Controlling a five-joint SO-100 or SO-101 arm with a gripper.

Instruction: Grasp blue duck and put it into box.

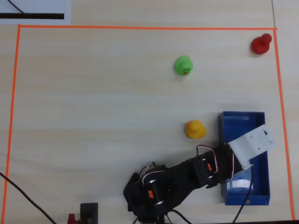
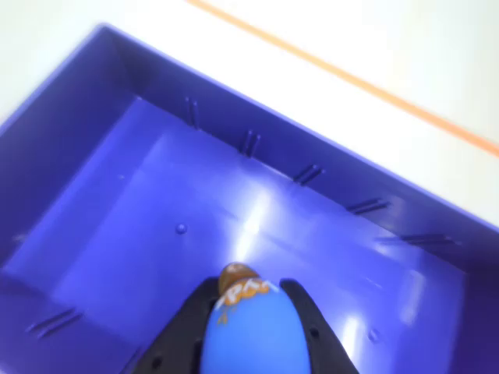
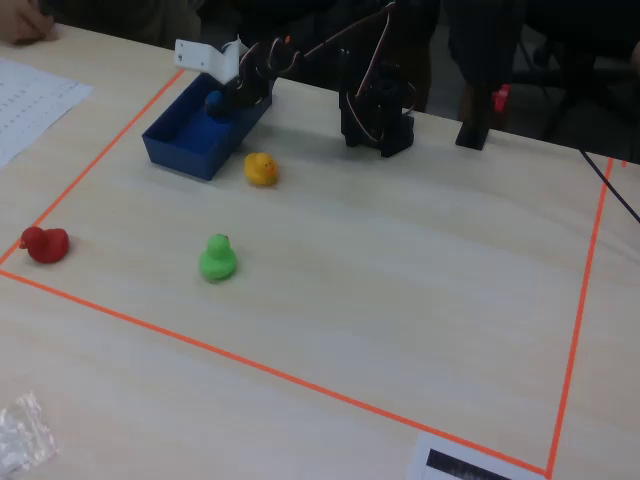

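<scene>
Pinching the blue duck (image 2: 251,327) between both black fingers (image 2: 178,335), the gripper (image 2: 248,305) hangs over the box (image 2: 257,187) floor, beak pointing forward. Duck's lower body cut off by the wrist view's edge; overhead, the wrist camera mount (image 1: 252,143) hides it.

In the wrist view the blue duck (image 2: 251,331) is cut off by the bottom edge, the gripper (image 2: 251,312) too. The box (image 2: 234,202) runs past the frame, blurred. Overhead, the arm's white camera mount (image 1: 252,142) hides the duck completely.
</scene>
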